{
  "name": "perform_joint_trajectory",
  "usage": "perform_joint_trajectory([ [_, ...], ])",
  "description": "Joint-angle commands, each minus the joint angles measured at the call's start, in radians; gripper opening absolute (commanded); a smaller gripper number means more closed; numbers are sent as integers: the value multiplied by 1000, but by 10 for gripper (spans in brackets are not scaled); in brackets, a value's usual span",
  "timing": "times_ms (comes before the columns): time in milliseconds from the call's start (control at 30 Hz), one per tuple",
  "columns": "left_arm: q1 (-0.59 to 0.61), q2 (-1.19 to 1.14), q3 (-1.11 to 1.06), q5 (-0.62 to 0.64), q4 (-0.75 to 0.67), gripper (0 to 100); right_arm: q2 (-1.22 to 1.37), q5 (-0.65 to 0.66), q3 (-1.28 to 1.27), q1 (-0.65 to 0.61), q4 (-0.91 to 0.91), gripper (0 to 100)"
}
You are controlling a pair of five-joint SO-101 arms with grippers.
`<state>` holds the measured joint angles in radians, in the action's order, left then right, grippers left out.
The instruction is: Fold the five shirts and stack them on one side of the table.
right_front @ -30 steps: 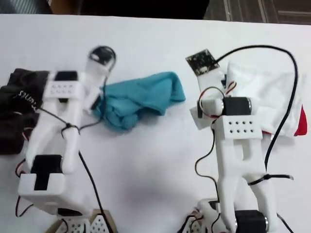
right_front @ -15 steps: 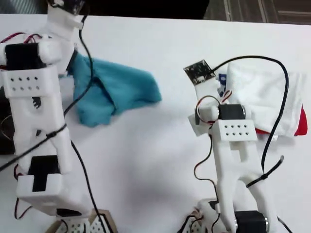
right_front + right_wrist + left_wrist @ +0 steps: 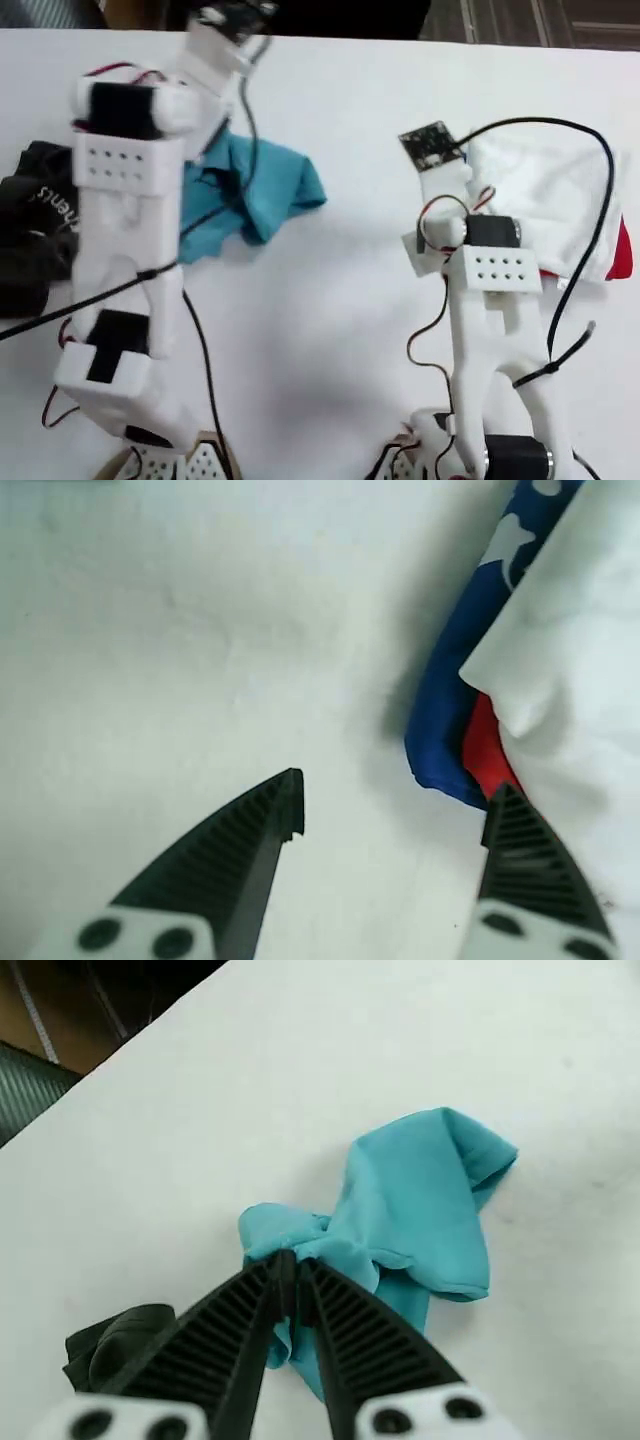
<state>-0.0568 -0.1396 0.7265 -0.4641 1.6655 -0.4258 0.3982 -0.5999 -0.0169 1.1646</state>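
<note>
Counter: white [image 3: 330,300], with a dark room beyond its far edge.
My left arm [image 3: 125,220]: stretched up the left half of the counter toward the far left corner.
My left tool [image 3: 290,1278]: pinched tight on a bunched fold of the teal shirt [image 3: 420,1200].
Teal shirt: crumpled on the left half near the far edge, its loose end on the counter, and near the black shirt [image 3: 35,235] heaped at the left edge.
My right arm [image 3: 490,290]: extended up the right half.
My right tool [image 3: 398,788]: spread wide and holding nothing, over bare counter, with one finger by the pile.
Pile: the white shirt [image 3: 580,630] lies over the blue shirt [image 3: 445,710] and the red shirt [image 3: 485,750], at the right edge.
</note>
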Motion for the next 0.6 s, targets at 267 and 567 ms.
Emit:
perform_joint_trajectory([
  [267,-138,-44,-5,84,-8,111,-42,-31,3,35,-15,289],
  [567,-129,-48,4,80,44,214,-38,-31,3,2,-21,289],
])
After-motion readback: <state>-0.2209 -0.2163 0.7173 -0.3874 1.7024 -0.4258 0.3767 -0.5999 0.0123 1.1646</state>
